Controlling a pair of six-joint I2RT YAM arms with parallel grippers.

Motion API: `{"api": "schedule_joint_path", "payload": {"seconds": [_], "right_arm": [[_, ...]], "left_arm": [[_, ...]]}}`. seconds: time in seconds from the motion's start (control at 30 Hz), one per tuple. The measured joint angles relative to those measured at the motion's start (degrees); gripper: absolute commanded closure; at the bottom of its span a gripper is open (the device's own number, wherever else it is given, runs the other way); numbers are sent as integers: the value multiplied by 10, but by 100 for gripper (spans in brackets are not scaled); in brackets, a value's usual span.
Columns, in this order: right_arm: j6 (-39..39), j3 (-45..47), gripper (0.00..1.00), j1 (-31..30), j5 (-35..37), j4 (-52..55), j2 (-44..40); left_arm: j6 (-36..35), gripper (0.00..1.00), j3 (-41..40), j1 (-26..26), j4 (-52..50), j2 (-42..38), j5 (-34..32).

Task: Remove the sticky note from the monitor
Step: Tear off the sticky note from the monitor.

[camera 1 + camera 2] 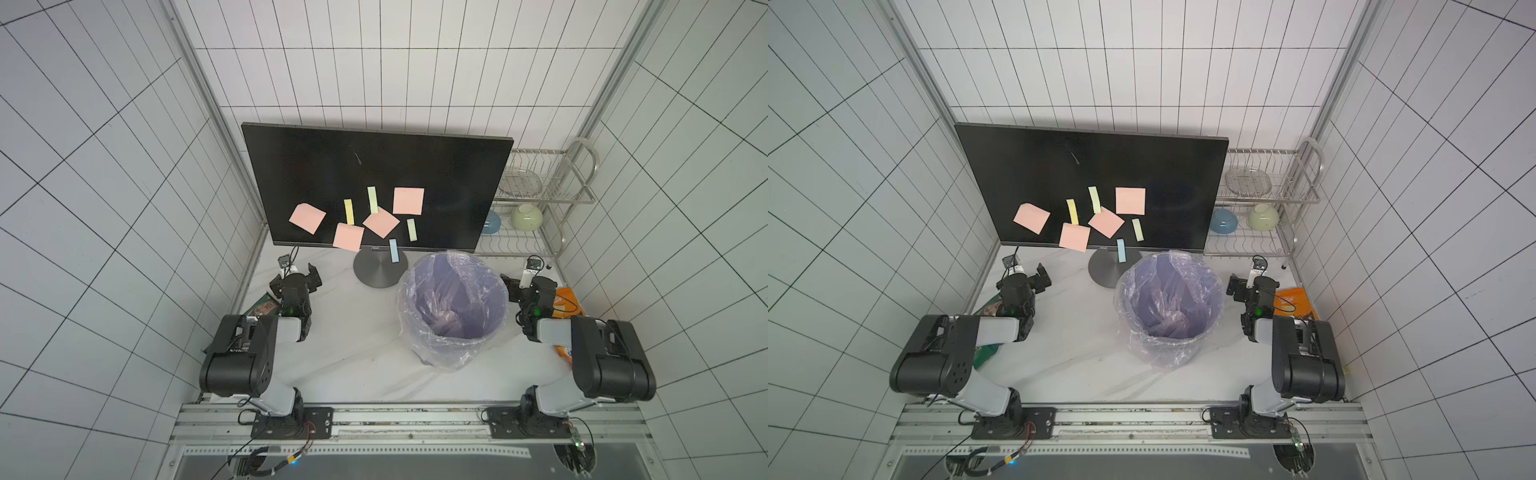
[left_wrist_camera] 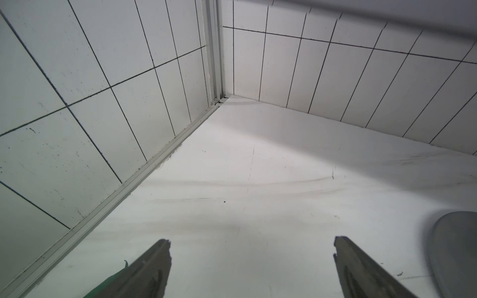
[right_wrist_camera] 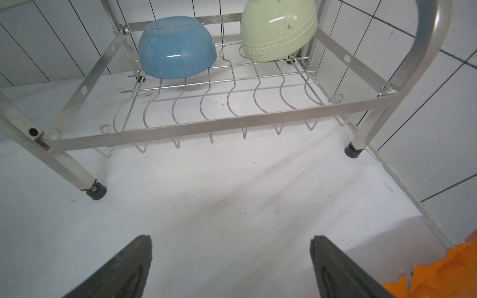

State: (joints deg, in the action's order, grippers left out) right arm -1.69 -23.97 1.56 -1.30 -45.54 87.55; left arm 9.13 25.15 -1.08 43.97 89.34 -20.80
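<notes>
Top views: in both, the monitor (image 1: pixel 374 166) stands at the far side of the table. Pink, yellow and blue sticky notes (image 1: pixel 408 200) are stuck across its lower screen, with a lined bin (image 1: pixel 457 349) just in front.

Left wrist view: the left gripper (image 2: pixel 253 241) gapes wide and empty over bare tabletop, beside the grey stand disc (image 2: pixel 456 252).

Right wrist view: the right gripper (image 3: pixel 232 238) is equally spread and empty. It faces the dish rack (image 3: pixel 206 123), where a blue bowl (image 3: pixel 176 47) and a green bowl (image 3: pixel 278 28) sit; the green one's embossed lettering is legible only here.
</notes>
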Motion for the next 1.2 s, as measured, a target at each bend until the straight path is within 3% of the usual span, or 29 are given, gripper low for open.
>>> {"api": "schedule_joint_path", "payload": {"seconds": [0.37, 0.63, 0.97, 1.2], "right_arm": [[0, 0, 1, 3, -4, 0, 0], [-3, -3, 1, 3, -4, 63, -68], [-47, -3, 1, 3, 42, 207, -246], [-74, -11, 1, 3, 39, 308, -317]], "left_arm": [[0, 1, -1, 0, -1, -5, 0], [0, 2, -31, -12, -13, -90, -23], [57, 2, -17, -68, -172, -212, -104], [92, 1, 2, -121, -302, -307, -155]]}}
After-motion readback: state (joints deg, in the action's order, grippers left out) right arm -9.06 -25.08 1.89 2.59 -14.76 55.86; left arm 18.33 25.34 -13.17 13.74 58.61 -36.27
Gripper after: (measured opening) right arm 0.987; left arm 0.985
